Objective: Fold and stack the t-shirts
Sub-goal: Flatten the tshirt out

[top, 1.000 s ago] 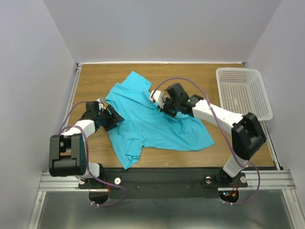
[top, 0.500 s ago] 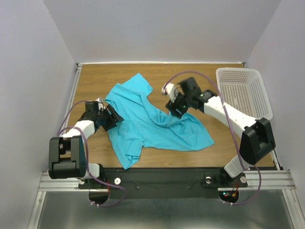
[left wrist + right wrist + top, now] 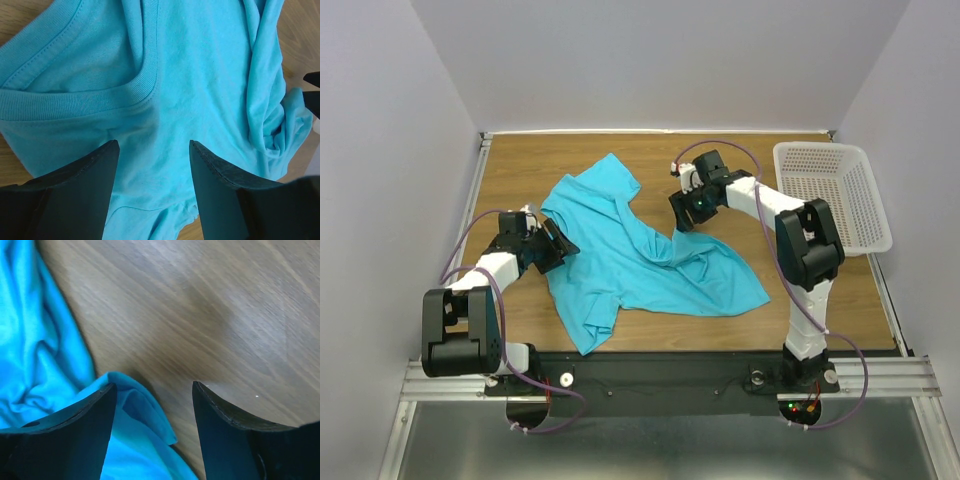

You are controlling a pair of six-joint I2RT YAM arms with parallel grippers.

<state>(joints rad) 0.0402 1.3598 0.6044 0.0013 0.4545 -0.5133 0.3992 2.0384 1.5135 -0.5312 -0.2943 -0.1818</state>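
Loosely rumpled turquoise knit t-shirt on woodgrain table

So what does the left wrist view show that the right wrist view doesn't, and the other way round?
Only the left wrist view: the ribbed neckline of the turquoise t-shirt and a twisted bunch of fabric at the right. Cloth fills nearly the whole frame under the left gripper.
Only the right wrist view: a wide stretch of bare wooden table, with the right gripper over a loose shirt edge.
Both: the same shirt, and open black jaws holding nothing.
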